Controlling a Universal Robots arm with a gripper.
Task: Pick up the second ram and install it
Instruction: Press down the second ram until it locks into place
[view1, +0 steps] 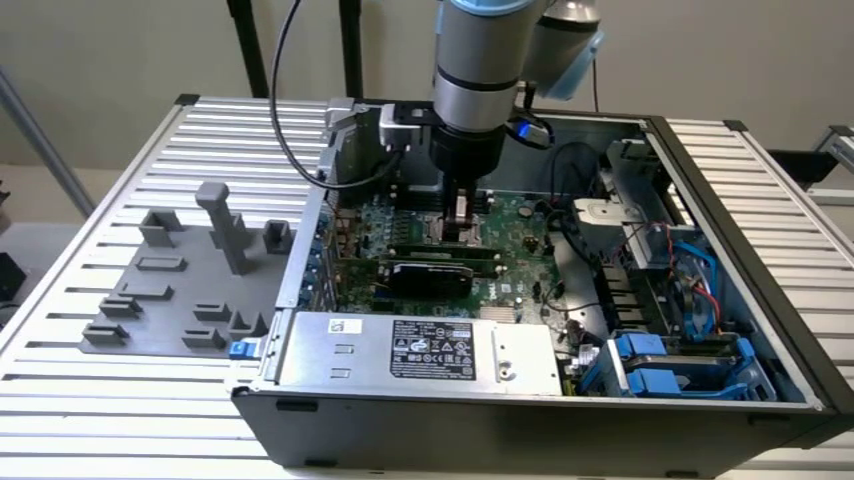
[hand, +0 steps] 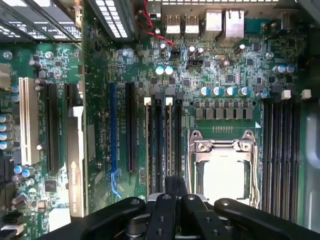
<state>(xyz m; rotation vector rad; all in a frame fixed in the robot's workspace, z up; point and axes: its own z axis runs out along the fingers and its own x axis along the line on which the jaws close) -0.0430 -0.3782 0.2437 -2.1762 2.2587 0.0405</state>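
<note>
The tool (view1: 462, 225) hung low inside an open black metal case (view1: 534, 435), just over the green circuit board at the frame's centre. It was not wide, but it could not be told whether it was gripping.

Just under its tip, a thin, flat green strip stood on edge across the board. This looked like the ram (view1: 430, 247), though whether it was one stick or two was unclear, as was whether the tool touched it. A black rectangular block (view1: 427, 277) lay just below the strip.

One matt grey plastic fixture (view1: 187, 270), with upright posts and small blocks, sat at the left on the ribbed aluminium worktop (view1: 80, 200). One silver power supply (view1: 414, 345) with a dark label filled the case's lower middle. Two blue plastic caddies (view1: 647, 365) sat at the lower right.

In the wrist view the tool (hand: 175, 192) was black and glossy at the bottom centre. It sat over a group of four narrow black slots (hand: 164, 145), two of them with white latches. Beside them was one square socket (hand: 225, 160) with a shiny steel frame. At the right edge ran four more long black slots (hand: 281, 150). Towards the left were one blue slot (hand: 113, 135) and one white slot (hand: 27, 120).
</note>
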